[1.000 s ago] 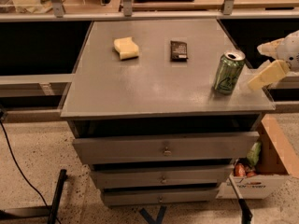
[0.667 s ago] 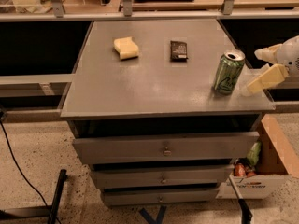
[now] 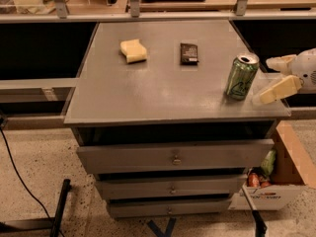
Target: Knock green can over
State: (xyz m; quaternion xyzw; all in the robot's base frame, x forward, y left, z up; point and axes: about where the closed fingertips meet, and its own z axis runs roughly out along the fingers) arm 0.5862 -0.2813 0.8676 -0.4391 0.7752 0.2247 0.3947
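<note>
The green can [image 3: 242, 76] stands on the right side of the grey cabinet top [image 3: 163, 83], leaning slightly, its silver top facing up. My gripper [image 3: 270, 79] comes in from the right edge of the view, just right of the can. Its two cream fingers [image 3: 278, 90] are spread apart, one behind and one in front, with nothing between them. A small gap separates the fingertips from the can.
A yellow sponge [image 3: 133, 50] and a small dark packet [image 3: 188, 53] lie further back on the top. Drawers [image 3: 173, 157] sit below. A cardboard box [image 3: 281, 181] with items stands on the floor at right. A rail runs behind.
The gripper has dropped slightly beside the can. The can stays standing in the same place.
</note>
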